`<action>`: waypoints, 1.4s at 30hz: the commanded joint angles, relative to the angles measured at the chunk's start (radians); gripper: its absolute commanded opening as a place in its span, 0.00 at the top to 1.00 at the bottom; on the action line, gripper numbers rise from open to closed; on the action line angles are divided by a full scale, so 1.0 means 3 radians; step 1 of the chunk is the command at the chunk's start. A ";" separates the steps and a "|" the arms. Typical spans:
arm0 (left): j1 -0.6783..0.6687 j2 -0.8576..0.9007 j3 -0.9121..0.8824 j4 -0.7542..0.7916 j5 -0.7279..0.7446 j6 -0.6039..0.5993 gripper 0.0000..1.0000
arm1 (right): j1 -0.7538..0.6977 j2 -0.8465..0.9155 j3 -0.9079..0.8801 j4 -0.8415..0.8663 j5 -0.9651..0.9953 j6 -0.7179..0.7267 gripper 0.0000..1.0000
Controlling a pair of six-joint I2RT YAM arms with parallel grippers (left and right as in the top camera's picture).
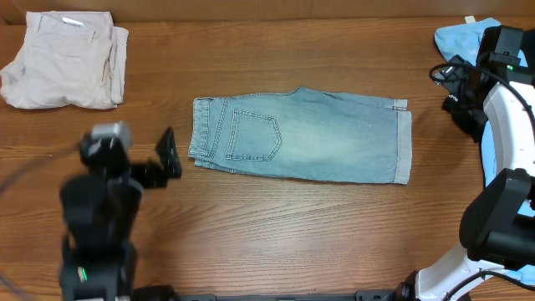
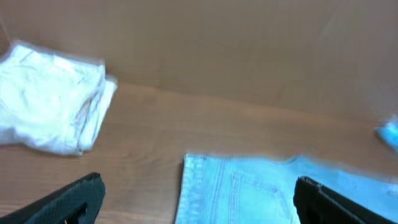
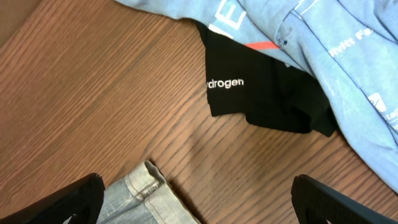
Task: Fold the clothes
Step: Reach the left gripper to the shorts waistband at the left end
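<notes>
Pale-blue denim shorts (image 1: pixel 305 136) lie flat in the middle of the table, folded in half lengthwise, back pocket up, waistband left, cuffed hems right. They show in the left wrist view (image 2: pixel 261 190) and their cuff in the right wrist view (image 3: pixel 146 196). Folded beige shorts (image 1: pixel 65 58) lie at the back left, also in the left wrist view (image 2: pixel 53 106). A sky-blue printed T-shirt (image 3: pixel 336 56) and a black garment (image 3: pixel 261 87) lie at the right edge. My left gripper (image 1: pixel 167 155) is open, left of the waistband. My right gripper (image 1: pixel 456 104) is open, right of the cuffs.
The wooden table (image 1: pixel 276 226) has bare room in front of and behind the denim shorts. The sky-blue T-shirt (image 1: pixel 460 38) sits partly under the right arm at the back right corner.
</notes>
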 commanded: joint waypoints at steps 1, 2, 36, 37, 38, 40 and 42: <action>-0.0022 0.0760 0.0745 -0.0519 0.0201 0.0493 0.00 | 0.0009 -0.0014 0.0071 0.0023 0.0001 0.0019 0.00; -0.0022 0.0960 0.0938 -0.0708 0.0262 0.0563 0.00 | 0.0009 -0.0014 0.0071 0.0023 0.0001 0.0019 0.00; 0.0398 0.4695 0.2677 -0.2215 0.1811 0.1354 0.00 | 0.0009 -0.0014 0.0071 0.0023 0.0001 0.0019 0.00; 0.0398 0.4748 0.2677 -0.2216 0.1825 0.1359 0.00 | 0.0009 -0.0014 0.0071 0.0023 0.0001 0.0019 0.00; 0.0394 0.4795 0.2675 -0.2221 0.1850 0.1386 0.00 | 0.0009 -0.0014 0.0071 0.0023 0.0001 0.0019 0.00; 0.0387 0.4912 0.2675 -0.2239 0.1900 0.1441 0.00 | 0.0009 -0.0014 0.0071 0.0023 0.0001 0.0019 0.00; 0.0369 0.4976 0.2675 -0.2253 0.1911 0.1441 0.00 | 0.0009 -0.0014 0.0071 0.0023 0.0001 0.0018 0.00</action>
